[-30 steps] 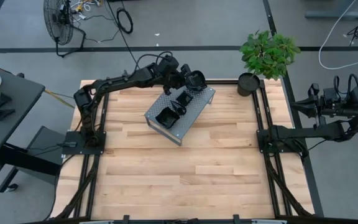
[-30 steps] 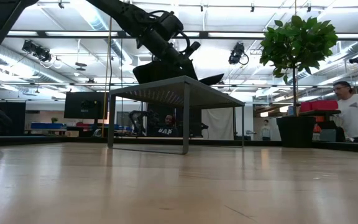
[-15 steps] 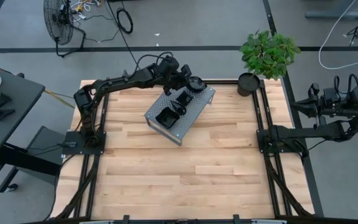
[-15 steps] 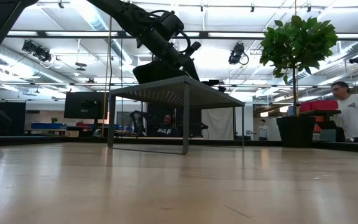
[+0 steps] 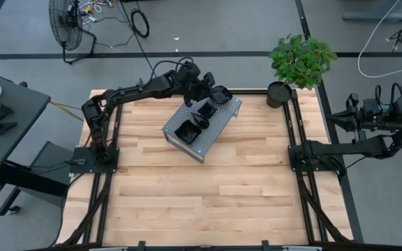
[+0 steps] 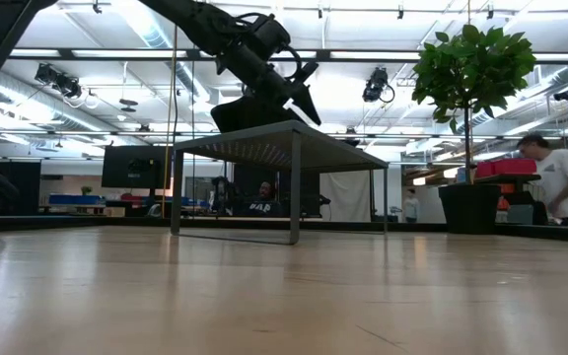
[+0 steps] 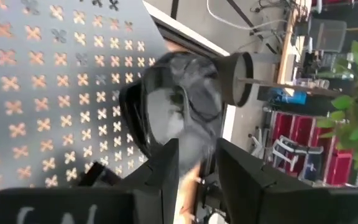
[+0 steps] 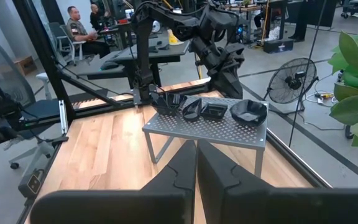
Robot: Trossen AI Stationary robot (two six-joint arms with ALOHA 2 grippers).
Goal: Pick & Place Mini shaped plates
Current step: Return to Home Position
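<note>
I am looking at one wooden desk point(image 5: 208, 188) carrying one grey perforated shelf point(image 5: 218, 124), which is sitting askew toward the far side with its long axis running from near-left to far-right; two dark arms are flanking it, and only the left one is reaching over the shelf.

The left pincer point(image 5: 210, 82) is hanging just above the shelf's far-right end with its fingers point(image 7: 166, 174) standing apart and gripping nothing; the end plate point(image 5: 221, 94) is lying just ahead of it and a little below, toward the single plant pot point(image 5: 279, 93) at the desk's far corner. So the way out, to my eye, is running up and back along the arm's own line toward the desk's left edge, away from that plate; a straight lift first is looking wise, since the fingertips are sitting close over its rim.

The right pincer point(image 5: 340, 117) is waiting off the desk's right edge, well apart from the shelf, with its fingers pressed together and empty.

The mini shaped plates point(image 8: 215, 111) are all resting on top of the shelf; I am counting four groups in a row along it (how many are stacked within each, I cannot tell).
</note>
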